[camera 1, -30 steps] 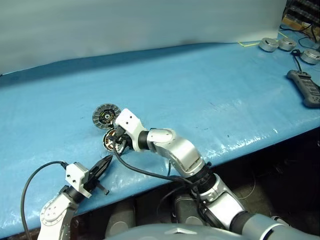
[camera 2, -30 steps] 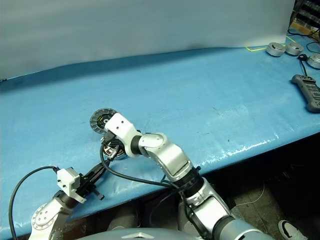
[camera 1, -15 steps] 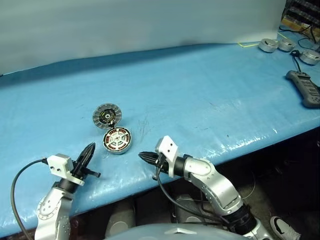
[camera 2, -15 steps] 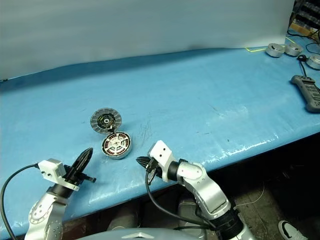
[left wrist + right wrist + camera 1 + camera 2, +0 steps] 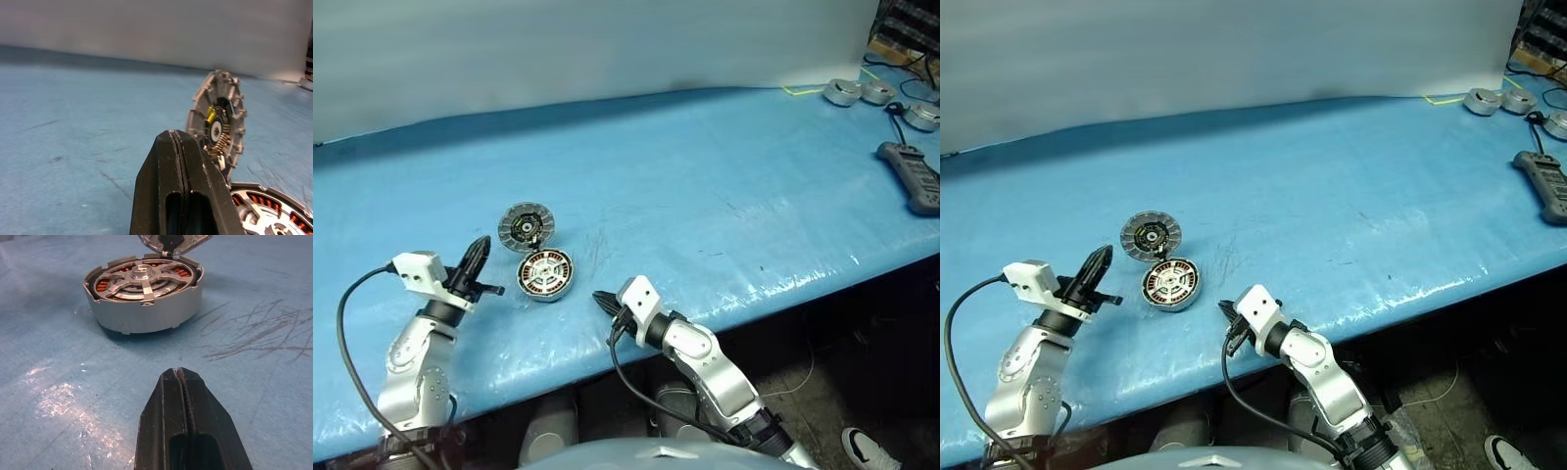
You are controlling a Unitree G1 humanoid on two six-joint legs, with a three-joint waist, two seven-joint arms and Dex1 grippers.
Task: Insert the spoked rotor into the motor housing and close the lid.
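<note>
The motor housing (image 5: 545,275) lies on the blue table, and the spoked rotor (image 5: 144,278) sits inside it with copper windings showing between the spokes. The lid (image 5: 526,226) stands open, tilted up from the housing's far edge, its segmented inner face showing (image 5: 217,125). My left gripper (image 5: 481,247) is shut and empty, hovering left of the housing and pointing toward the lid. My right gripper (image 5: 599,299) is shut and empty, low over the table just in front and to the right of the housing (image 5: 142,308).
Silver pucks (image 5: 842,90) and a black handheld device (image 5: 913,174) with its cable lie at the far right. The table's front edge (image 5: 754,294) runs close behind my right gripper. Scratches mark the blue cover beside the housing.
My right gripper has pulled away from the housing, down and back toward the table's near edge, uncovering the rotor inside. My left gripper has risen and moved forward toward the lid.
</note>
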